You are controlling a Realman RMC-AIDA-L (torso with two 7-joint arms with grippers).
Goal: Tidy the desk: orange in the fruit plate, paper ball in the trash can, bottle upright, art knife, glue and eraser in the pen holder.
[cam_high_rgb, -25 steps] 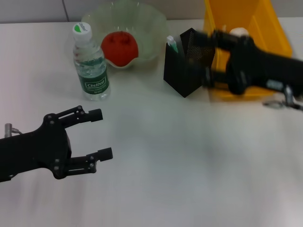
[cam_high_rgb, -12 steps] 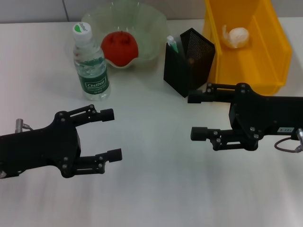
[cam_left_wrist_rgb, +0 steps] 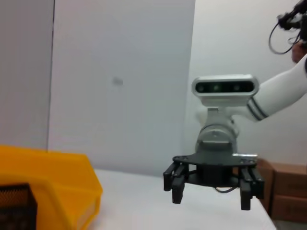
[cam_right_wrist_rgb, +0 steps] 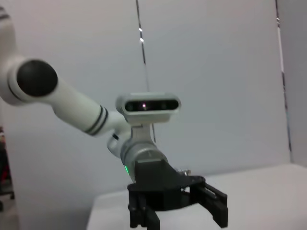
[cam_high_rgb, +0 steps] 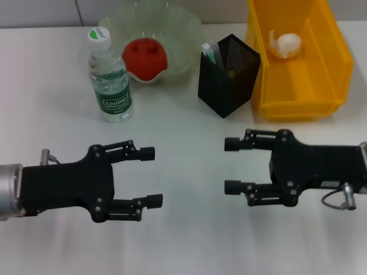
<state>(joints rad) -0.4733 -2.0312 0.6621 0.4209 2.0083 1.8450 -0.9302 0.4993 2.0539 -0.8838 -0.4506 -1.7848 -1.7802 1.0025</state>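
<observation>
Trash can (cam_high_rgb: 335,69), holding the paper ball (cam_high_rgb: 287,44); fruit plate (cam_high_rgb: 189,34), holding the orange (cam_high_rgb: 144,57); bottle (cam_high_rgb: 110,77), upright. Left gripper (cam_high_rgb: 150,176) and right gripper (cam_high_rgb: 229,165) hover spread, empty. Task apparently complete; next, retreat.

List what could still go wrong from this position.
1. The left hand and right hand, both open and empty, face each other low over the table; further inward travel could make them collide.
2. The bottle stands upright just beyond the left hand; a forward sweep could topple it.
3. The pen holder sits close ahead of the right hand and could be nudged.
</observation>
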